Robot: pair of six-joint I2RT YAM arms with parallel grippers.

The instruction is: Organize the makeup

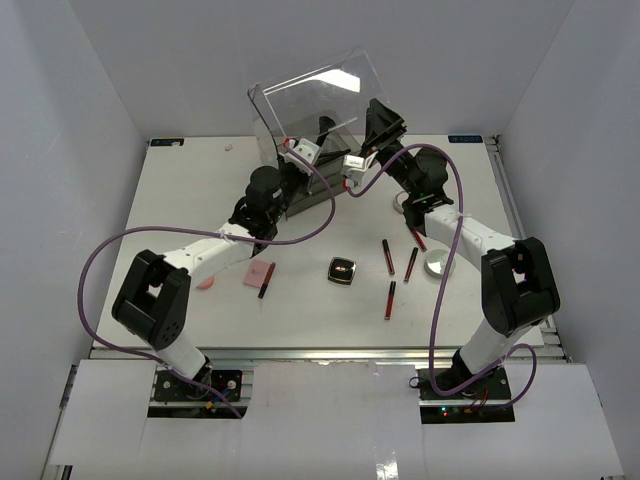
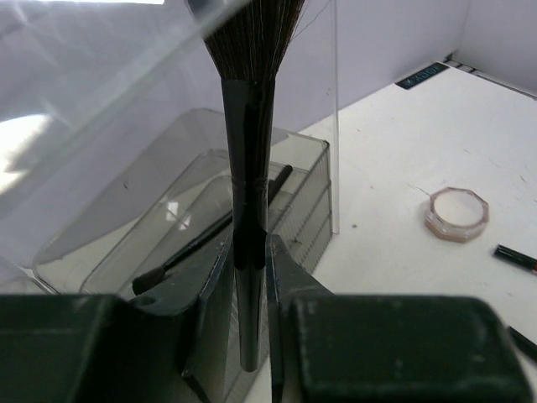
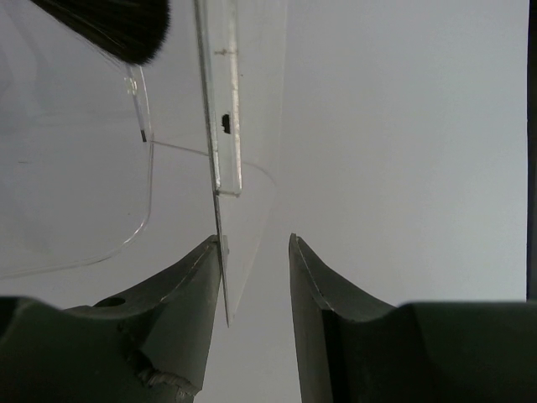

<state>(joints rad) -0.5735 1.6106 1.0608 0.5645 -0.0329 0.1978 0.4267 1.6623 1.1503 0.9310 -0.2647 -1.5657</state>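
My left gripper (image 1: 310,143) (image 2: 250,245) is shut on the handle of the black brush (image 2: 248,193), bristles pointing away, over the smoky acrylic box (image 1: 300,195) (image 2: 201,210). A thin black applicator (image 2: 210,237) lies inside the box. My right gripper (image 1: 383,117) (image 3: 256,241) is open, and the raised clear lid (image 1: 320,90) (image 3: 220,126) leans on its left finger. On the table lie a pink palette (image 1: 258,274), a black compact (image 1: 342,270), four red-and-black tubes (image 1: 386,256), a silver tin (image 1: 438,262) and a white-pink jar (image 1: 400,204) (image 2: 455,213).
Another slim tube (image 1: 267,281) lies on the palette's right edge. A small pink item (image 1: 205,284) lies left of the palette. Purple cables loop over both arms. White walls close in the table on the left, back and right.
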